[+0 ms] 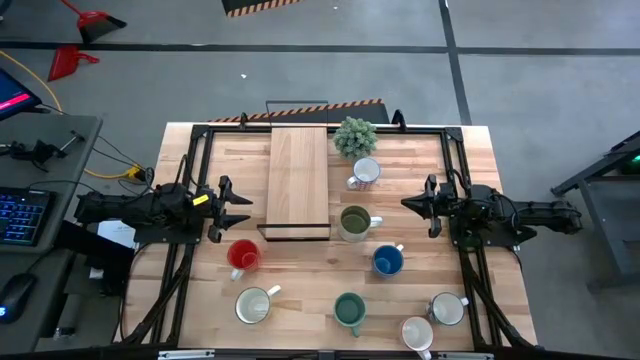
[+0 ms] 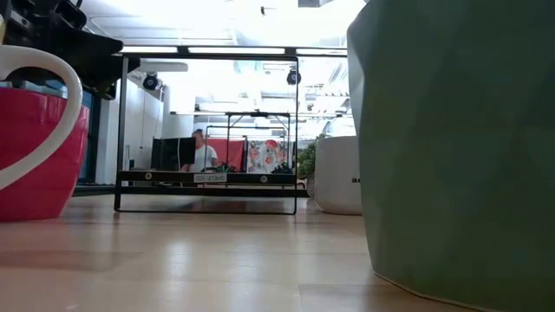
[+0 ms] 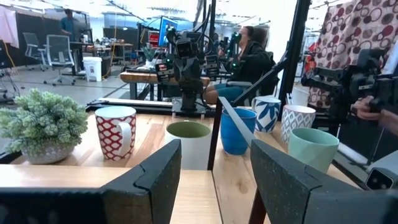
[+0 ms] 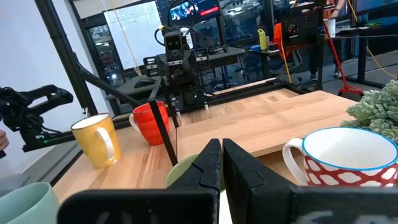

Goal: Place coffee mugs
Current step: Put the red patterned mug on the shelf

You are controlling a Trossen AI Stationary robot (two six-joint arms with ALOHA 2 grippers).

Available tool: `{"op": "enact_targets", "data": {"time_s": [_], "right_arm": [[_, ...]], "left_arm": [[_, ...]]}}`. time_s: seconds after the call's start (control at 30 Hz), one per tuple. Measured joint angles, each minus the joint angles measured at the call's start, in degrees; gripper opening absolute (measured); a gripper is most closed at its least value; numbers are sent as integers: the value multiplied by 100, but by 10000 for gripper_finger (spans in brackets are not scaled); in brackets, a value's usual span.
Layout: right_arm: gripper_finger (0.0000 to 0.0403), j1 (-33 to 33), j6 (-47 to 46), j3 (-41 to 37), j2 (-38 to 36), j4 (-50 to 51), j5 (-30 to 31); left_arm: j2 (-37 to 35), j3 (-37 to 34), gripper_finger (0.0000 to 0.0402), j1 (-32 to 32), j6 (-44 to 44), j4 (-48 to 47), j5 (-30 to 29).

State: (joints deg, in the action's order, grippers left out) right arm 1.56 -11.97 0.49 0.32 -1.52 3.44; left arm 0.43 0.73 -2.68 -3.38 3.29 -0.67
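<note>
Eight mugs stand upright on their bases on the table. A red-patterned white mug [image 1: 365, 173] is by the plant, with an olive green mug [image 1: 354, 223] and a blue mug [image 1: 388, 261] nearer. A red mug [image 1: 243, 256], a cream mug [image 1: 253, 305], a teal mug [image 1: 349, 311] and two white mugs [image 1: 447, 309] [image 1: 417, 333] stand toward the near edge. My left gripper [image 1: 238, 205] [image 3: 214, 180] hovers open at the table's left, just beyond the red mug. My right gripper [image 1: 408, 205] [image 4: 221, 168] hovers shut at the right, beside the olive mug [image 4: 181, 169].
A raised wooden shelf [image 1: 298, 180] on a dark frame lies lengthwise in the table's middle toward the far edge. A small potted plant [image 1: 355, 137] stands at its right far corner. A black frame rail [image 1: 455, 170] runs around the table. Bare wood lies between the red and blue mugs.
</note>
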Motion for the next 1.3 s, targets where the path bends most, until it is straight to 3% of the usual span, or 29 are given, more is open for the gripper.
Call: {"op": "enact_targets", "data": {"time_s": [0.4, 0.57, 0.7, 0.93, 1.1, 1.3], "right_arm": [[0, 2, 38, 0, 2, 0, 0], [0, 2, 287, 3, 4, -67, 158], [0, 2, 756, 187, 7, -124, 728], [0, 2, 1772, 795, 4, -228, 1862], [0, 2, 1831, 868, 5, -278, 1770], [0, 2, 2114, 876, 4, -165, 1729]], "left_arm": [[2, 0, 184, 0, 884, 115, -44], [4, 0, 184, 0, 941, 751, -794], [4, 0, 184, 2, 818, 863, -1317], [4, 0, 184, 2, 1170, 809, -1221], [4, 0, 184, 2, 1080, 617, -825], [4, 0, 184, 0, 869, 441, -833]]}}
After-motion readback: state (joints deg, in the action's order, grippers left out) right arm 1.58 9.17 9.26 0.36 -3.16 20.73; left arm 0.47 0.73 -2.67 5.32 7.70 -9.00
